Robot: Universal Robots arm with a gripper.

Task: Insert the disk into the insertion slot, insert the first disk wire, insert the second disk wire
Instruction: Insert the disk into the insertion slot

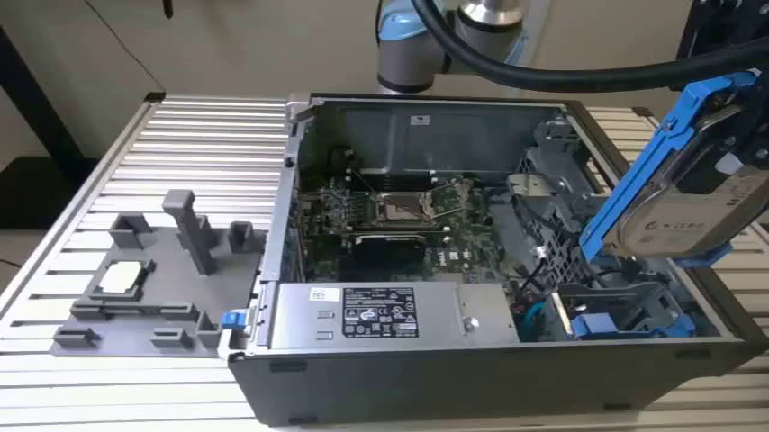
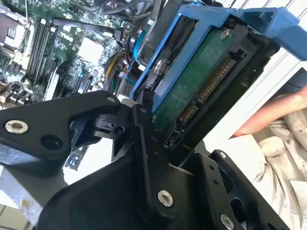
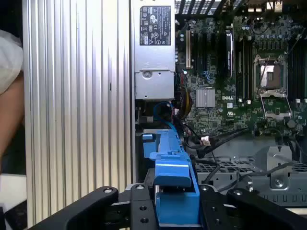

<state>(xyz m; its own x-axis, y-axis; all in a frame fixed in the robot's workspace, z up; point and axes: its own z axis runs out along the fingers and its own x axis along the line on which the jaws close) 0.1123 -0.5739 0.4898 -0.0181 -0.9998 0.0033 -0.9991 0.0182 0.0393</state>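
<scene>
The disk (image 1: 685, 211), silver-grey with a white label in a blue carrier frame (image 1: 655, 153), hangs tilted in the air above the open computer case's side at the exterior view's right. My gripper (image 1: 743, 153) is shut on it from above. In the first wrist view the blue carrier (image 3: 173, 165) sits between the black fingers (image 3: 139, 208). The second wrist view shows the disk's green circuit board and connector (image 2: 201, 91) clamped in my gripper (image 2: 168, 127). The insertion slot (image 1: 625, 301), a dark grey metal bay, lies below the disk. Loose cables (image 3: 201, 140) lie beside it.
The case (image 1: 481, 369) stands open on a ribbed aluminium table (image 1: 180, 144), with the motherboard (image 1: 397, 216) and a power supply (image 1: 360, 315) inside. A grey fixture plate (image 1: 157, 288) lies at the exterior view's left. A person's arm (image 2: 278, 115) is close beside the case.
</scene>
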